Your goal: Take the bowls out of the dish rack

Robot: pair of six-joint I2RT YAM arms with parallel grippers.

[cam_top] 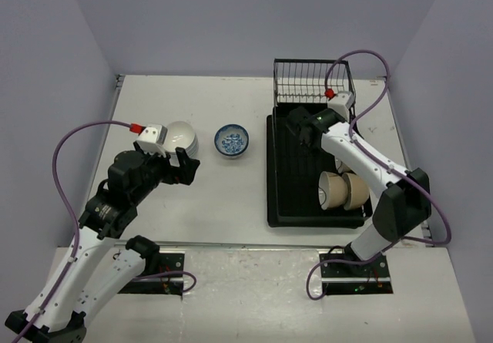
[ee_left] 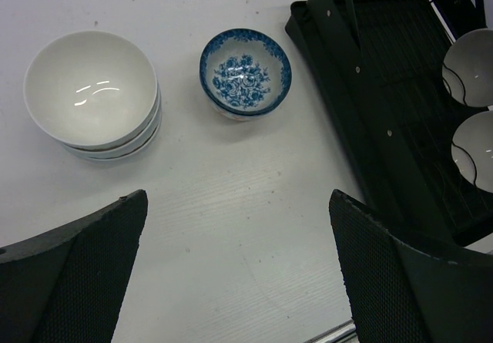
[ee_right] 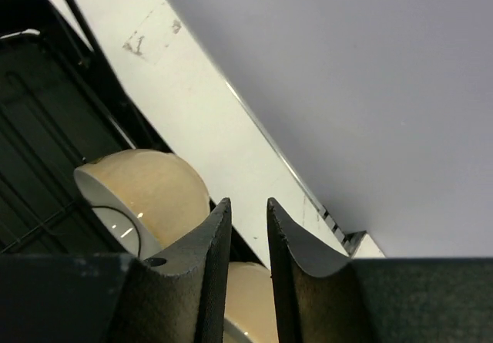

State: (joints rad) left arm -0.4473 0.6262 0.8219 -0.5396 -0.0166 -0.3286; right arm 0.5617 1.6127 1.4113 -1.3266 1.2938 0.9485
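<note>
Top external view: the dish rack point(cam_top: 276, 204), a black tray with a wire basket point(cam_top: 308, 81) at its far end, sits on the right half of the white table point(cam_top: 223, 204).
Tan bowls point(cam_top: 333, 189): three, lying on their sides close together in the rack's near right part, mouths turned toward the rack's left rim.
Right pincer point(ee_right: 247, 204): over the far half of the rack's tray, just short of the wire basket. Its fingers stand a narrow slit apart with nothing between them.
Tan bowls against the right pincer: they lie closer to the rack's near rim than the pincer does, and the top view shows them apart from it. In the right wrist view one bowl's rounded outside shows just past one finger, with a second bowl lower down.
White bowls point(ee_left: 91, 89): a nested stack, upright on the table, well to the left of the rack.
Blue-and-white bowl point(ee_left: 246, 72): upright on the table between the white stack and the rack's left rim, apart from both.
Left pincer point(ee_left: 237, 204): off the rack on its left side, above the table, fingers spread wide and holding nothing.
Bowls against the left pincer: in the left wrist view the white stack lies beyond one finger and the patterned bowl lies ahead of the gap. Neither is touched.
</note>
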